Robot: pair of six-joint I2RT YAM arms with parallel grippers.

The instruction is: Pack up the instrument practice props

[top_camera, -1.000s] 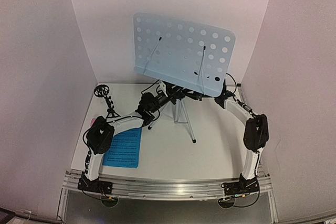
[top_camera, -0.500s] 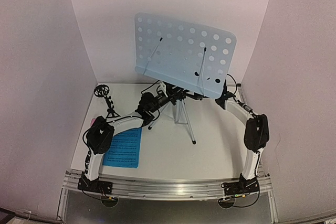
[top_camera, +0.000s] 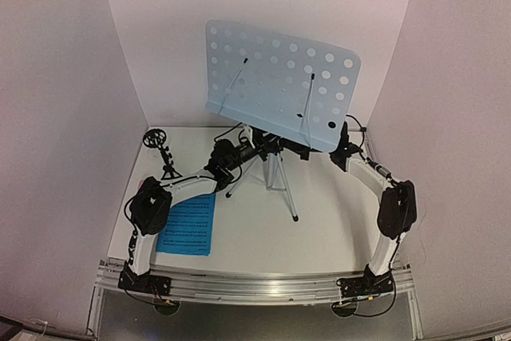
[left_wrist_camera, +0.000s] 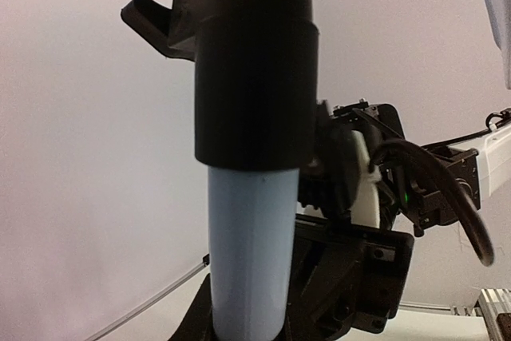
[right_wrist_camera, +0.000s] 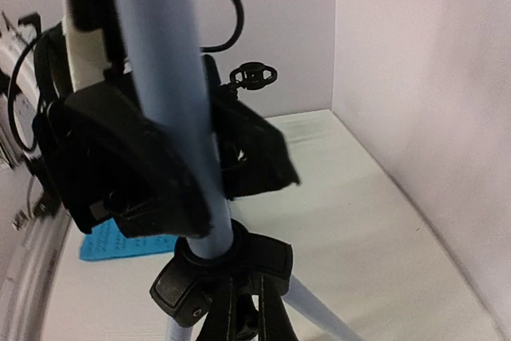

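Note:
The music stand's perforated pale-blue desk (top_camera: 279,85) tilts above its silver tripod legs (top_camera: 278,177). My left gripper (top_camera: 257,152) is shut on the stand's pale-blue pole (left_wrist_camera: 249,253), just under a black collar (left_wrist_camera: 254,77). My right gripper (top_camera: 341,152) sits under the desk's lower right corner with its jaws shut; I see nothing held in it. Its wrist view looks along the table at the pole (right_wrist_camera: 172,101) and the tripod hub (right_wrist_camera: 227,269). The small black mic stand (top_camera: 160,152) stands at the far left. A blue music sheet (top_camera: 188,225) lies flat by the left arm.
White walls close in the table on the left, back and right. A silver rail (top_camera: 255,287) carrying both arm bases runs along the near edge. One tripod leg (top_camera: 289,201) reaches out towards the table's middle.
My right gripper has closed and its elbow has swung out to the right. The desk has shifted slightly to the right. The left gripper keeps its hold on the pole.

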